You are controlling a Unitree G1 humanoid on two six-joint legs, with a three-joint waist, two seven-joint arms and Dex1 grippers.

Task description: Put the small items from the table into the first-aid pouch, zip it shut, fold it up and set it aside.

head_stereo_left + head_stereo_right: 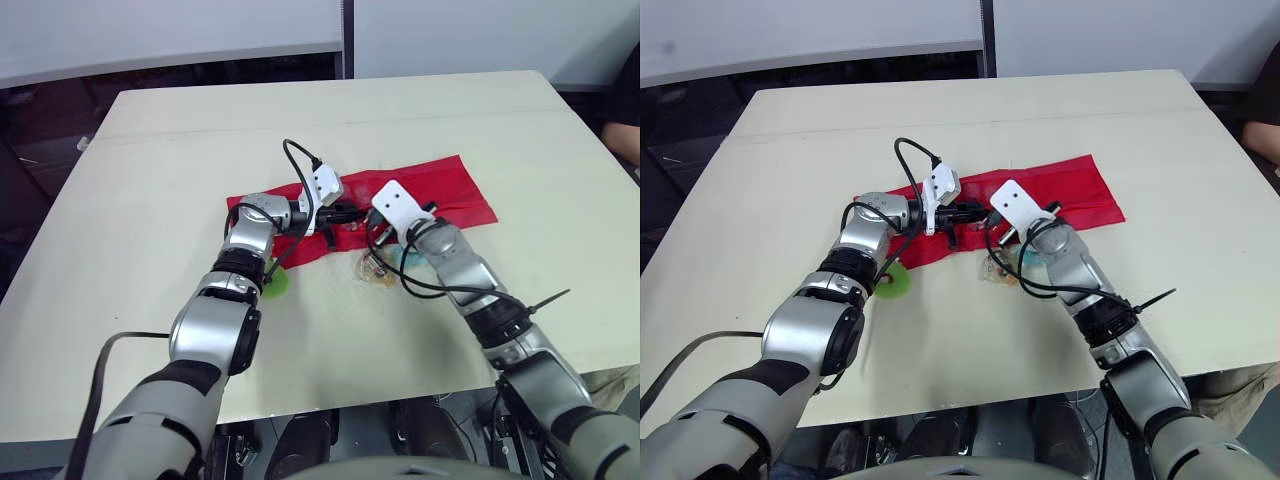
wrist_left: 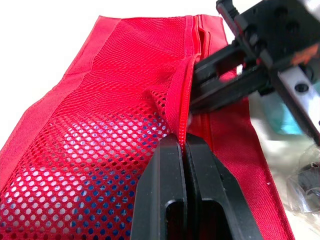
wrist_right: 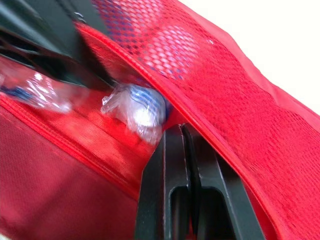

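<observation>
The left end effector [image 2: 183, 146] has its two fingers pressed together on the zipper lip of the red pouch [image 1: 445, 190], holding the mesh layer up so the mouth gapes. Facing it, the right end effector [image 3: 183, 131] pokes into that gap, fingers closed. The tail of a wrapped packet [image 3: 142, 112] seems to be caught at their tips, under the mesh. The pouch lies flat, its long axis and zipper running across the surface [image 1: 150, 200] from the robot's left to its right. Just on the near side of it, beside the right wrist, lie loose packets [image 1: 380, 266], and a green disc [image 1: 277, 286] sits by the left forearm. For the packets the right arm looks the nearer, with the left keeping the mouth open.
</observation>
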